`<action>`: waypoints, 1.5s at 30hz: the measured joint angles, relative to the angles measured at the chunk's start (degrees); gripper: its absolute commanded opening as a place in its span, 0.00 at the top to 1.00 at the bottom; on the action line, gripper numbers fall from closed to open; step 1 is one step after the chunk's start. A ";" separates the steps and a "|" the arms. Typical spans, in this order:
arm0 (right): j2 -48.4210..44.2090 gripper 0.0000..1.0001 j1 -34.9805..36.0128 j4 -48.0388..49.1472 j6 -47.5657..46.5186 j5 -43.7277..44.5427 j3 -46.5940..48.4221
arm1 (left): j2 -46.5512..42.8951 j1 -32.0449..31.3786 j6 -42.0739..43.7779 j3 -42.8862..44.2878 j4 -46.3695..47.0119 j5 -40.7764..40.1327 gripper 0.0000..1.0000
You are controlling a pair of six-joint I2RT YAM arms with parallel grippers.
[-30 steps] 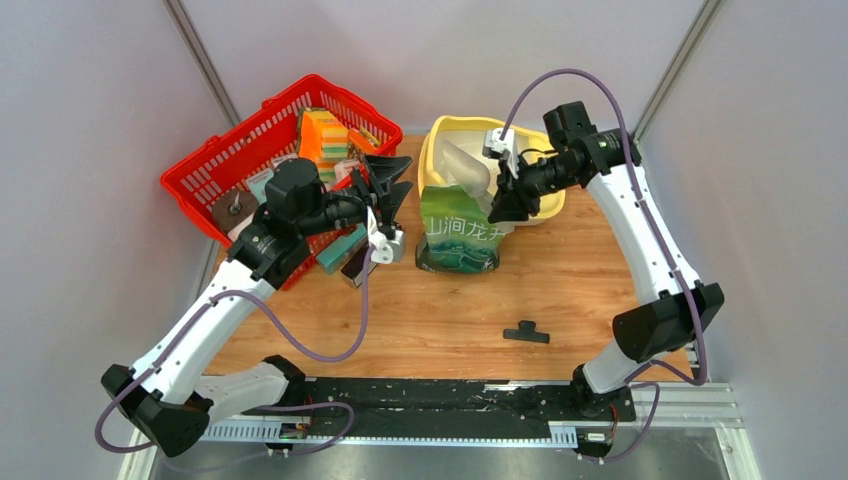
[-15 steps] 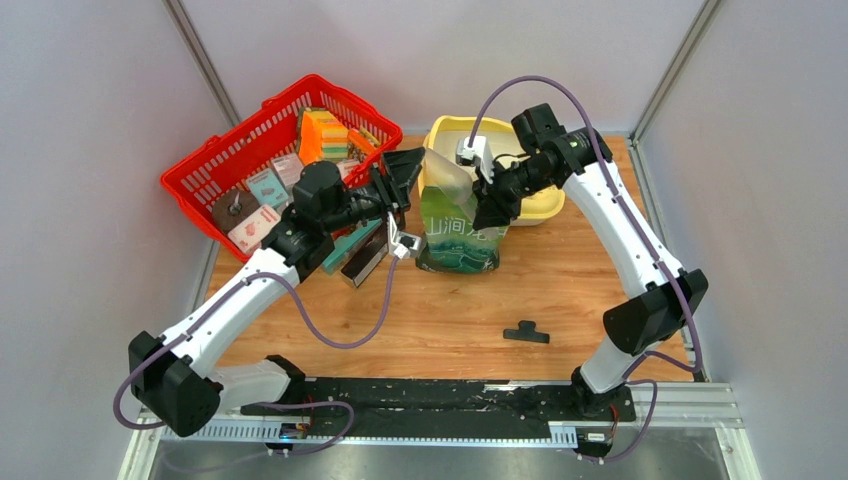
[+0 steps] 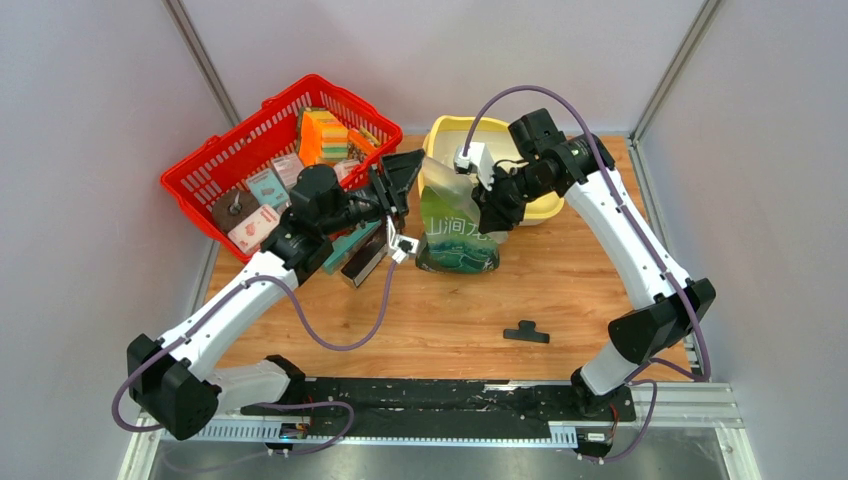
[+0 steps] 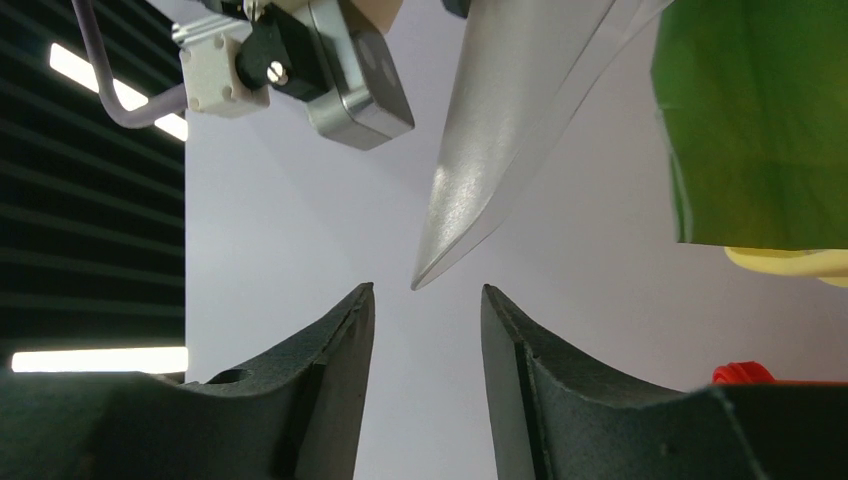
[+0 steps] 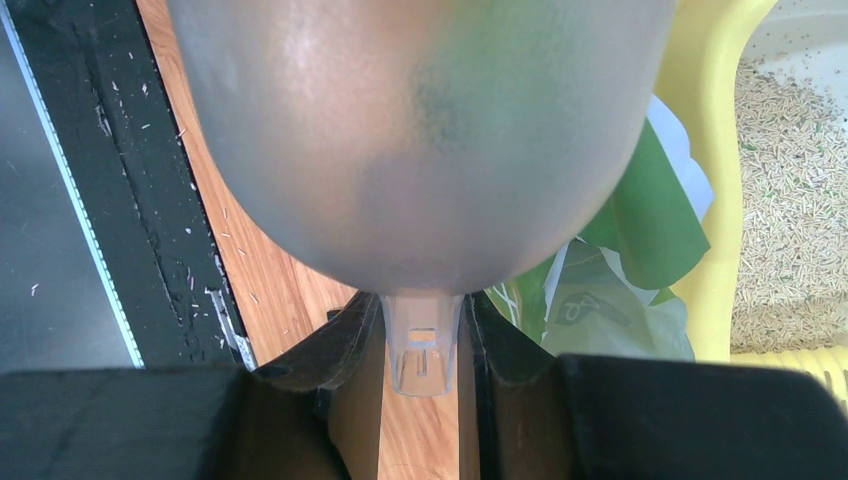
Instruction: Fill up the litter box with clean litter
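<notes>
From above: scoop [image 3: 446, 180] clamped in right gripper [image 3: 490, 207] at top of green bag [image 3: 458, 245], beside litter box [image 3: 450, 128].
Left wrist: left gripper [image 4: 425, 293] parted, empty, under a silvery tip [image 4: 440, 262]; close squarely.
Right wrist: handle [image 5: 422, 345] pinched; clean litter [image 5: 790, 200] in box; pour level, over basin.

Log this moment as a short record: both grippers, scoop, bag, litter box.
left gripper: open, empty, jaws apart just short of the scoop's tip
right gripper: shut on the scoop's handle
scoop: translucent, raised over the bag's top
bag: green, upright, in front of the litter box
litter box: yellow, holds some litter
basket: red, far left, full of items
</notes>
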 measured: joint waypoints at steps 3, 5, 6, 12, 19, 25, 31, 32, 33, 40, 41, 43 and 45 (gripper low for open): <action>0.00 1.00 0.04 0.00 0.00 0.17 0.00 | -1.60 0.00 2.19 -0.09 -4.92 2.32 0.60; 0.00 1.00 0.04 0.00 0.00 0.26 -0.04 | -2.29 0.00 3.21 -0.11 -7.10 3.26 0.61; 0.00 1.00 0.04 0.00 0.00 0.42 -0.07 | -2.45 0.00 3.65 -0.11 -7.89 3.58 0.61; -0.02 1.00 0.44 -0.04 0.00 1.60 -0.28 | -2.49 0.00 5.75 -0.11 -10.36 4.76 0.63; -0.02 1.00 2.27 -0.13 -0.04 3.82 -0.28 | -1.27 0.00 9.05 0.66 -12.46 5.55 0.68; -0.02 1.00 2.93 -0.66 0.09 5.70 -0.28 | 1.11 -0.09 10.75 1.90 -12.28 6.19 1.00; 0.04 0.42 2.99 -1.81 1.01 6.67 0.42 | 1.01 -0.50 10.84 1.88 -12.13 5.42 1.00; 0.22 0.33 2.78 -2.05 1.18 7.48 1.64 | 0.92 -0.55 9.14 1.88 -12.55 4.11 1.00; 0.35 0.26 2.38 -2.32 1.42 7.61 3.17 | 0.74 -0.46 7.21 1.86 -13.22 2.62 1.00; -9.35 0.00 -14.25 12.22 13.79 0.11 9.31 | -0.02 -0.26 -16.90 9.49 -25.86 -9.38 1.00; -14.38 0.00 -17.75 19.76 17.51 -0.07 2.82 | -0.02 -0.04 -21.73 12.48 -28.41 -10.56 1.00; -21.07 0.00 -20.50 27.82 22.14 0.42 -5.18 | 0.09 0.52 -31.82 18.78 -32.46 -12.04 1.00; -23.06 0.00 -20.50 31.69 25.44 -0.74 -6.49 | 0.11 1.44 -41.75 24.83 -35.91 -11.87 1.00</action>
